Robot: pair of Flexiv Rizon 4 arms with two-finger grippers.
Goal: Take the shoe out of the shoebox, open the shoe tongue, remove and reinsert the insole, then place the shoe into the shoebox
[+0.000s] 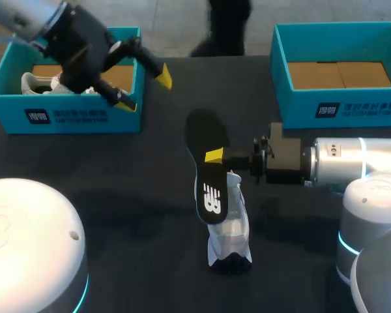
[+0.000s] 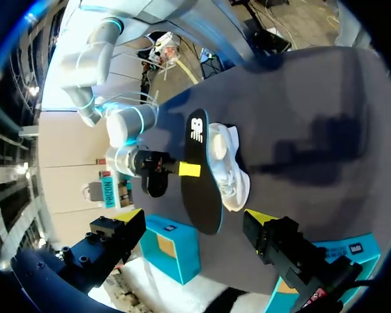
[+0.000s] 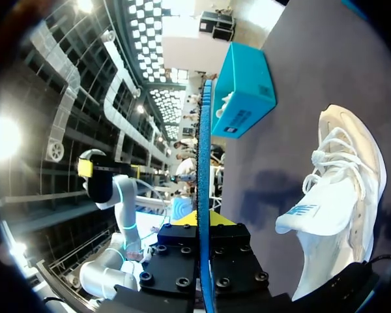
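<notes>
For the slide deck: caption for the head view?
Right hand holds insole by the shoe; left hand open by left box.

A black table (image 1: 117,195) carries three things. At its far left corner sits a blue-green shoebox (image 1: 65,117) with its top open, and at the far right corner sits a second shoebox (image 1: 352,107) of the same colour, also open. A white shoe (image 1: 231,241) stands on its sole near the middle of the table, a little toward the near edge and well apart from both boxes.
</notes>
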